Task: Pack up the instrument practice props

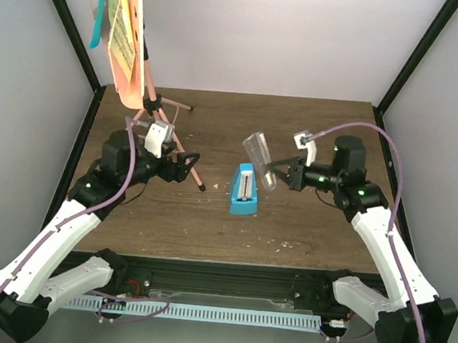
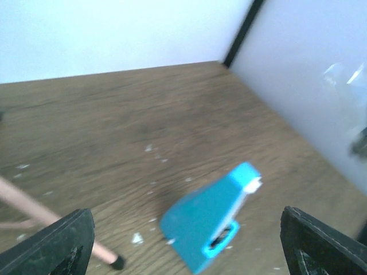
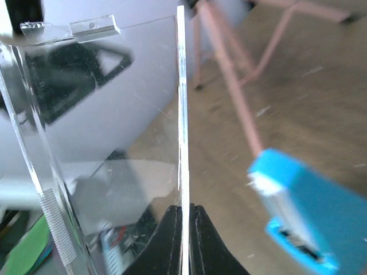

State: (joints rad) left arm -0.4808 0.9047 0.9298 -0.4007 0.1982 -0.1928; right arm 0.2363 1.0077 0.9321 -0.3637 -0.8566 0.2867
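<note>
Roughly mid-desk (image 1: 313, 131), four o'clock off the music stand (image 1: 130, 91): blue metronome (image 1: 244, 193), long axis twelve-to-six, tilted clear cover (image 1: 260, 160) just at its one o'clock, pinched in nearer right pincer (image 1: 277, 176); left pincer (image 1: 191, 163) spread at nine o'clock.

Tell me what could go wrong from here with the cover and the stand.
The right gripper pinches the clear cover by one thin wall only; it may twist or slip out.
The blue metronome sits uncovered close by; a dropped cover could strike it.
The open left gripper is beside a leg of the pink music stand; a bump could topple it and its sheets.
</note>
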